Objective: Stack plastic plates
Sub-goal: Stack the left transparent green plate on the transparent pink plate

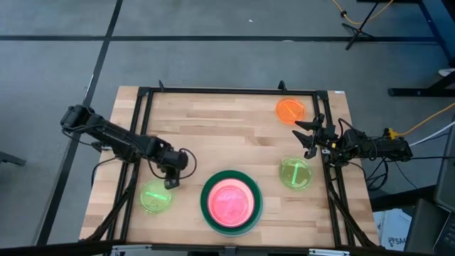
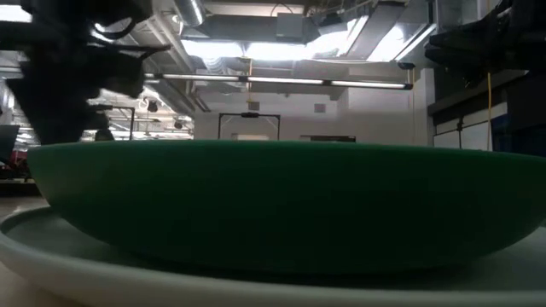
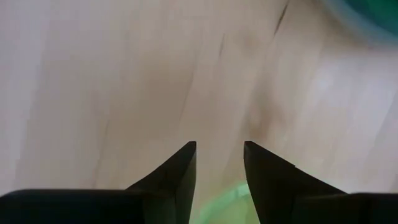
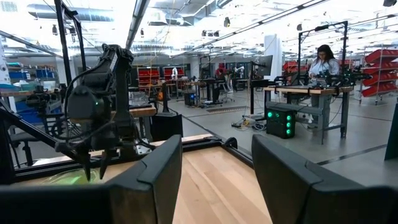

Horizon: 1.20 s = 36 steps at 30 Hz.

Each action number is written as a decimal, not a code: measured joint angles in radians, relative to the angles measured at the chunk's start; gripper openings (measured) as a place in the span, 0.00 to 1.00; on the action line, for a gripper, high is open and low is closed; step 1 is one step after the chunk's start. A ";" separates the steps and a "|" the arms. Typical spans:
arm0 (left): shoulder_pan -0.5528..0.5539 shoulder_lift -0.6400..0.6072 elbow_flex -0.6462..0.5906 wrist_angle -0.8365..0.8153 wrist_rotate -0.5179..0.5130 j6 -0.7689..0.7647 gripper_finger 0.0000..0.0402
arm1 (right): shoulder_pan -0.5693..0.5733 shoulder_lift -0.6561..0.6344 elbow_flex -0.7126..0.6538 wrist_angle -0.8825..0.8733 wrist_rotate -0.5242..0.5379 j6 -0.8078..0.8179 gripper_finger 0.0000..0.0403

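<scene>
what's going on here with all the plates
A two-arm robot is stacking plastic plates on a wooden table. A stack already sits at the near edge: pink on top, a dark green rim around it, a pale plate underneath. The left tool is down beside a loose lime green plate, fingers open. The right tool waits open between the orange plate and the other lime green plate.
</scene>
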<state>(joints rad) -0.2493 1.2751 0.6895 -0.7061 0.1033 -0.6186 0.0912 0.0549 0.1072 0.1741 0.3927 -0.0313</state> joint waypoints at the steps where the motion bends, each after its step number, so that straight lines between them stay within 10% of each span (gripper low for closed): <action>1: -0.007 0.000 0.000 -0.029 0.016 0.000 0.32 | 0.000 0.000 0.000 0.000 0.000 0.000 0.47; 36: -0.067 -0.001 -0.182 -0.009 0.159 0.052 0.21 | 0.000 0.000 0.000 0.009 -0.019 0.000 0.47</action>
<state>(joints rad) -0.3164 1.2739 0.5076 -0.7152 0.2619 -0.5663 0.0913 0.0548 0.1072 0.1829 0.3740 -0.0311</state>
